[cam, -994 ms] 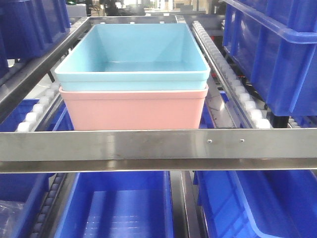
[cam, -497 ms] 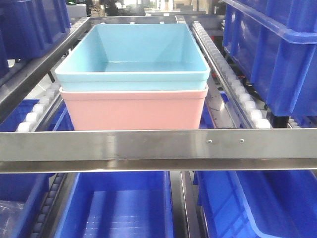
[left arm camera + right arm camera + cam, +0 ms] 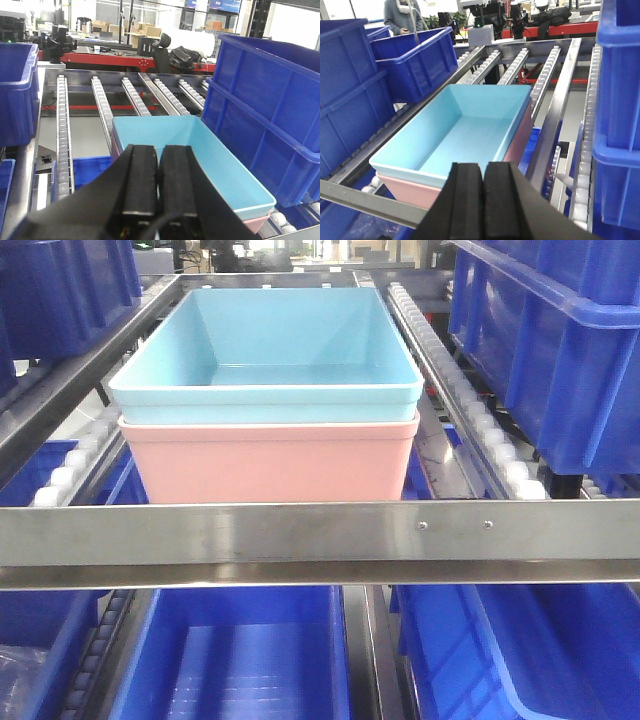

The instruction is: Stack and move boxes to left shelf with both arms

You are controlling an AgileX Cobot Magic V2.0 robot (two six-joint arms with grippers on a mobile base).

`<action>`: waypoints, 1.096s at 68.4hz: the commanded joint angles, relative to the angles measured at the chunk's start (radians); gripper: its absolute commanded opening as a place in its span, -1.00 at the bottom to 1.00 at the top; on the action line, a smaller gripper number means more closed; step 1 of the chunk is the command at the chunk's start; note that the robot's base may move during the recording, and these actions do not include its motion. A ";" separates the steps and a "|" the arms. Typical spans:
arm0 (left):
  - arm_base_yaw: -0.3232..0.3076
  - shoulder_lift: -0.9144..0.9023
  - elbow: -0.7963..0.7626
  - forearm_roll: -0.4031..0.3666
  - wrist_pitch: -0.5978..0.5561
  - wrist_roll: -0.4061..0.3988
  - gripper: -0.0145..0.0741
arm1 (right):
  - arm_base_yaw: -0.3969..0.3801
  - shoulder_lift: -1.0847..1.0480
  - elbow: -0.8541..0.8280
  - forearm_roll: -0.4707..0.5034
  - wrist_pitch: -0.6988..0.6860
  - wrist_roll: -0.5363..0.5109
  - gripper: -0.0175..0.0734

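The light turquoise box [image 3: 265, 350] sits nested in the salmon pink box [image 3: 270, 460]. The stack rests on the left shelf, just behind its flat steel front bar [image 3: 300, 540], between the rails of white rollers [image 3: 470, 410]. Neither gripper shows in the front view. In the left wrist view, my left gripper [image 3: 158, 150] is shut and empty, held in front of the near left side of the turquoise box [image 3: 215, 160]. My right gripper [image 3: 484, 167] is also shut and empty, hovering near the front right corner of the stack, in front of the turquoise box [image 3: 470, 130] and pink box [image 3: 520, 135].
Dark blue ribbed bins stand on the right rack [image 3: 560, 350] and at the upper left [image 3: 60, 290], with more on the level below [image 3: 240, 660]. A person [image 3: 400, 15] stands far behind the racks.
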 commanded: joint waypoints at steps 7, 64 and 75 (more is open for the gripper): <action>-0.009 0.005 -0.028 0.005 -0.083 -0.007 -0.70 | -0.051 0.002 0.038 -0.017 -0.077 0.000 -0.49; -0.009 0.005 -0.028 0.005 -0.083 -0.007 -0.70 | -0.494 -0.403 0.446 0.244 -0.181 -0.141 -0.49; -0.009 0.005 -0.028 0.005 -0.083 -0.007 -0.70 | -0.494 -0.423 0.451 0.304 -0.177 -0.450 -0.49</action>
